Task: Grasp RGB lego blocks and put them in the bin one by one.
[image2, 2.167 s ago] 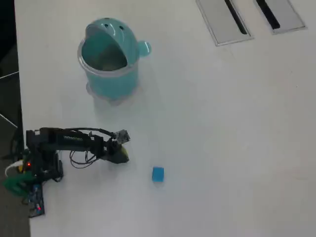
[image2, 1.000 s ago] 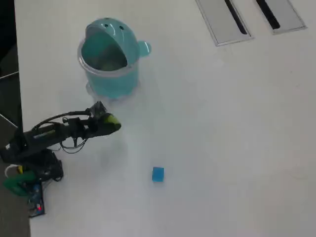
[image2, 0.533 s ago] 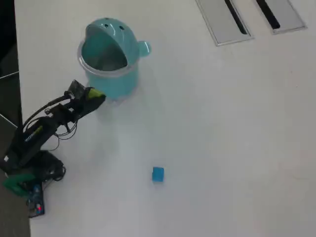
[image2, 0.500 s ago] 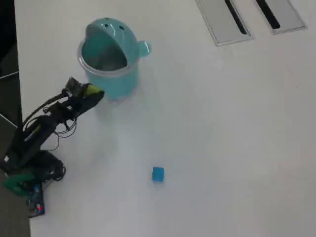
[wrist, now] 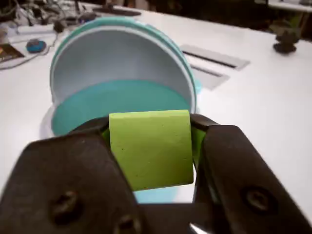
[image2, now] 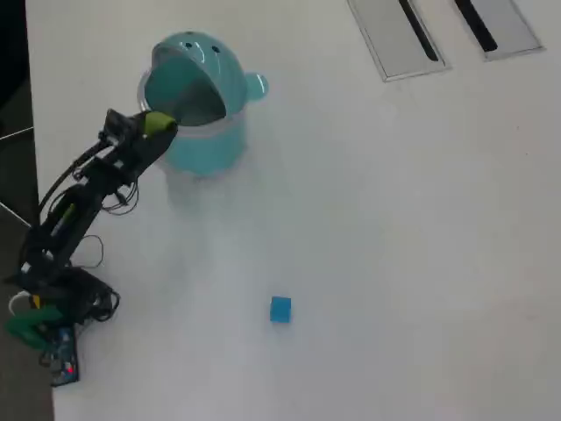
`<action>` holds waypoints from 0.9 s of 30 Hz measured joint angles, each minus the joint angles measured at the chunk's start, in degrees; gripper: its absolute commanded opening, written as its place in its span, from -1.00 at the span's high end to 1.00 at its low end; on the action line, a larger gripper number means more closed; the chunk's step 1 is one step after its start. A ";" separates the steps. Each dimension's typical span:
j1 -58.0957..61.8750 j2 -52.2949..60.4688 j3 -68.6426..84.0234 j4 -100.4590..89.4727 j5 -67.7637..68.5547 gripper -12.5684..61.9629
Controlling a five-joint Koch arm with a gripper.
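Up went the gripper (image2: pixel 162 124) to the bin (image2: pixel 206 145) edge, pinching the green block (wrist: pixel 150 148) tight. Its black jaws press both sides. Far off on the desk (image2: pixel 394 246) sits the blue block (image2: pixel 280 309).

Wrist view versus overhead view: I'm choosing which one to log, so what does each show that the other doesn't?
Only the wrist view shows the grip up close: the tool has its two dark jaws pressed against the sides of the yellow-green block, with the swing lid tipped open behind it. Only the overhead view shows the blue block lying alone on the table, and the arm's base. Both show the yellow-green block held at the teal bin, and the grey slotted panels.
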 measured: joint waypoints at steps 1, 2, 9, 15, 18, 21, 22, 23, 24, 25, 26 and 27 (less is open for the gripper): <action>0.00 -1.58 0.00 -0.09 0.26 0.27; 0.00 -3.87 -0.09 -0.09 0.18 0.27; 0.00 -12.22 -8.09 -0.18 0.00 0.27; -0.35 -20.21 -14.85 -0.18 0.09 0.27; -0.44 -24.79 -15.47 -5.36 0.44 0.26; -0.62 -25.84 -15.56 -7.12 0.79 0.25; -0.62 -26.02 -15.56 -7.38 0.79 0.22; -0.97 -26.10 -15.56 -7.65 0.44 0.16; -0.97 -26.19 -15.56 -7.65 0.18 0.08; -1.23 -26.28 -15.64 -7.65 -1.14 0.05; -1.23 -26.28 -15.64 -7.65 -1.41 0.02; -1.32 -26.28 -15.64 -7.65 -1.93 0.02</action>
